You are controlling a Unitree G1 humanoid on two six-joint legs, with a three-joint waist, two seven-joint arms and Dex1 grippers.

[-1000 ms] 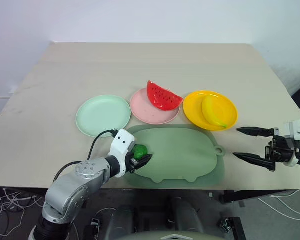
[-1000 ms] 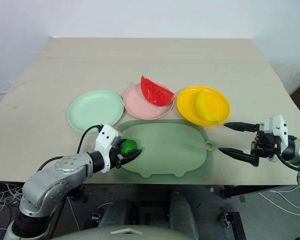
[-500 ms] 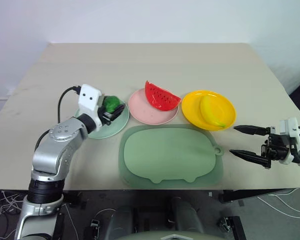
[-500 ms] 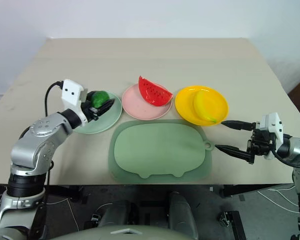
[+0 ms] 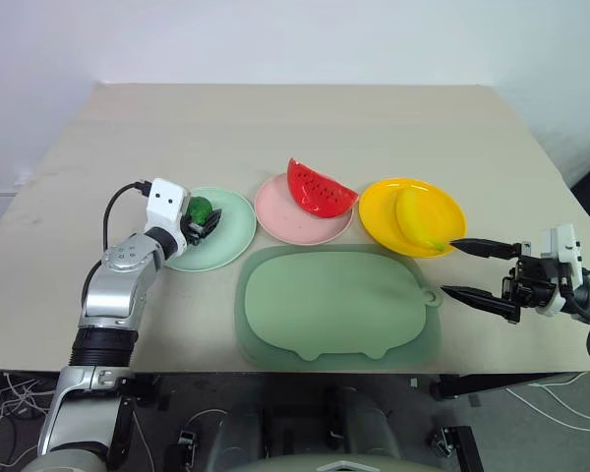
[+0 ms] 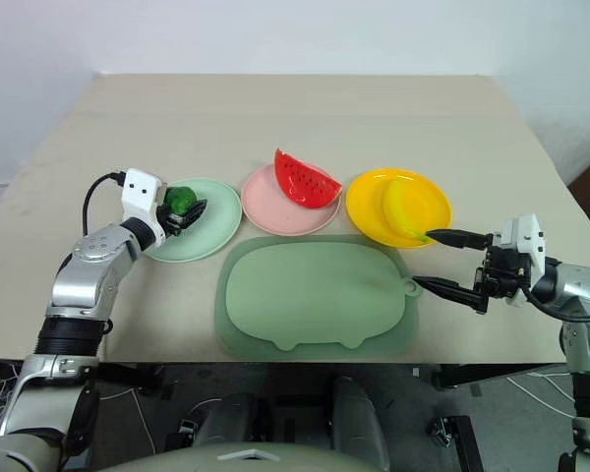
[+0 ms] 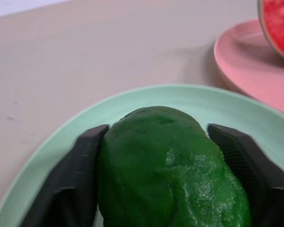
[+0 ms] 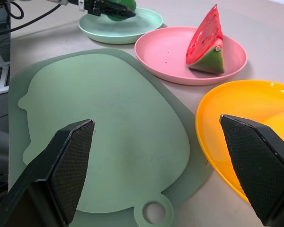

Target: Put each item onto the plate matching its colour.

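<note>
So the small round dark-green plastic fruit is sitting over the mint-green round plastic plate, left of centre in the head view, with the left gripper around it. In the left wrist view the black fingers flank the fruit on both sides; I honestly can't tell whether the jaws are pinching it or have just let go.

If it were me, I'd open them fully while the fruit is low over the plate, then back the hand straight out along its own line so a finger doesn't drag the fruit off the rim. It looks round enough to roll, so no sideways flick.

The left arm reaches in from the lower left with the forearm angled up the frame and the gripper roughly level, pointing toward the plate's middle.

The right gripper hangs at the right edge, jaws wide and empty, near the bright yellow round plate with the curved yellow toy banana on it. The red watermelon wedge with black seeds rests on the pale pink plate.
</note>
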